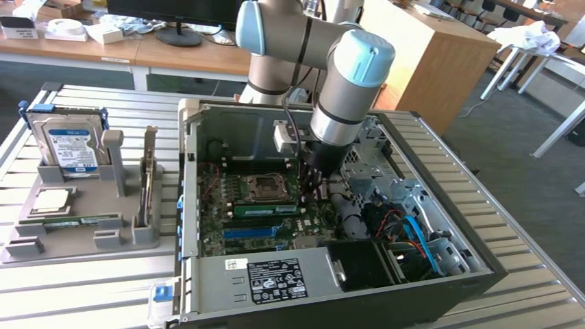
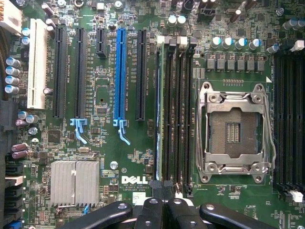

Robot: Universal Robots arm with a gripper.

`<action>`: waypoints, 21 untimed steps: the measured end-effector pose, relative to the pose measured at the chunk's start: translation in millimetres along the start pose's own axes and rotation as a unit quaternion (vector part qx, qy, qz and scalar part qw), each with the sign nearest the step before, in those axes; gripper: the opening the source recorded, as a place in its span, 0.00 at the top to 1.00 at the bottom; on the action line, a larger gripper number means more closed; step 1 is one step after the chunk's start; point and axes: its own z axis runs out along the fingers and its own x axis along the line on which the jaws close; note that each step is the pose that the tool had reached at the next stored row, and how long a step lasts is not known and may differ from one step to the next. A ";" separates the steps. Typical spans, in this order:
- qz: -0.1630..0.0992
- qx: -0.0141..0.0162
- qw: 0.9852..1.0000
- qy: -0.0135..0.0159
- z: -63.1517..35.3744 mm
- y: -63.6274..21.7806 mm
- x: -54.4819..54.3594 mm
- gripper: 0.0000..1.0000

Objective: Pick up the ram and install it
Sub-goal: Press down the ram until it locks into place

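The end effector [image 2: 162, 210], fingers together, is hovering over the motherboard [image 2: 105, 157], apparently pressing the ram [image 2: 158, 119] edge-on into its slot beside the processor socket [image 2: 233, 129], needing straight, even seating pressure.

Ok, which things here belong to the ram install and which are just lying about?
Job: long green ram stick, black memory slots, shut black gripper.
Lying about: blue-labelled hard drive, square silver processor chip, grey holder.

Arm [image 1: 352, 82] reaches down, hand [image 2: 163, 202] closed.
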 end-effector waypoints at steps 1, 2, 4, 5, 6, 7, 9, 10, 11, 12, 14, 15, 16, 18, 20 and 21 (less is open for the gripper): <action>0.000 0.000 1.000 0.000 0.1 0.0 0.0 0.90; 0.000 0.000 1.000 0.000 0.1 0.0 0.0 0.90; 0.000 0.000 1.000 0.000 0.2 0.0 0.0 0.90; 0.000 0.000 1.000 0.000 0.2 0.0 0.0 0.90; 0.000 0.000 1.000 0.000 0.4 0.0 0.0 0.90; 0.000 0.000 1.000 0.000 0.8 0.0 0.1 0.90; 0.000 0.000 1.000 0.000 0.8 0.0 0.1 0.90; 0.000 0.000 1.000 0.000 0.8 0.0 0.1 0.90; 0.000 0.000 1.000 0.000 0.8 0.0 0.1 0.90; 0.000 0.000 1.000 0.000 0.9 0.0 0.1 0.90; 0.000 0.000 1.000 0.000 0.9 0.0 0.1 0.90; 0.000 0.000 1.000 0.000 0.9 0.0 0.1 0.90; 0.000 0.000 1.000 0.000 0.8 0.0 0.1 0.90; 0.000 0.000 1.000 -0.001 -0.5 0.0 -0.1 0.90; 0.000 0.000 1.000 0.000 -4.2 0.2 0.0 0.90; 0.000 0.000 1.000 0.000 -8.9 0.3 -0.1 0.90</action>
